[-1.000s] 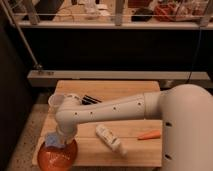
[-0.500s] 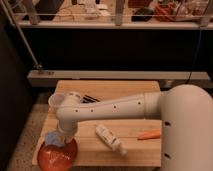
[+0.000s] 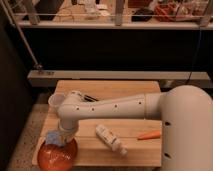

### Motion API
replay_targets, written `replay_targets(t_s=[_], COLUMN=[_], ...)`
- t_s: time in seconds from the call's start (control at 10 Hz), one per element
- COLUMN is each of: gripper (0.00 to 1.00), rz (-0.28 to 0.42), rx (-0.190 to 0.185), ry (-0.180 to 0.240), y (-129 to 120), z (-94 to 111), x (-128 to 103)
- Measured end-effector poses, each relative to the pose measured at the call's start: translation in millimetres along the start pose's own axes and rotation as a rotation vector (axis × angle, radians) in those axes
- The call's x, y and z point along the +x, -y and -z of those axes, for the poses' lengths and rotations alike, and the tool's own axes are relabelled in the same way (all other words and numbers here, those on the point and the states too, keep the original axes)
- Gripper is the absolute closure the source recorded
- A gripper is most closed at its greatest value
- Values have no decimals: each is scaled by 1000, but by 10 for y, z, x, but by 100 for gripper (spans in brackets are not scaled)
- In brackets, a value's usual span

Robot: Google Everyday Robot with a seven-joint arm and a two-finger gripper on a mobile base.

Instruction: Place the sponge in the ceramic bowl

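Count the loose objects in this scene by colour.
Orange or orange-red: 2, ceramic bowl, orange stick
White: 2, cup, bottle
Blue: 1, sponge, at the gripper above the ceramic bowl
Black: 1, block
Total: 6

arm: white, smooth, tubular | small dark dots along it | bulky rounded joints | gripper: over ceramic bowl

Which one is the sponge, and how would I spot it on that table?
Find the wooden table and look at its near left corner, where the wide orange-red ceramic bowl sits. The sponge is the small pad at the bowl's far rim, right by the end effector at the downturned tip of the white arm. It is the only blue thing; the nearby cup and bottle are white.
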Motion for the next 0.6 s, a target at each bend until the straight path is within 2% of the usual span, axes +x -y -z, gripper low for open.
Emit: replay_targets(t_s=[0.6], gripper=[89], rz=[-8], rx=[12], ry=[22], y=[5], z=[19], x=[58])
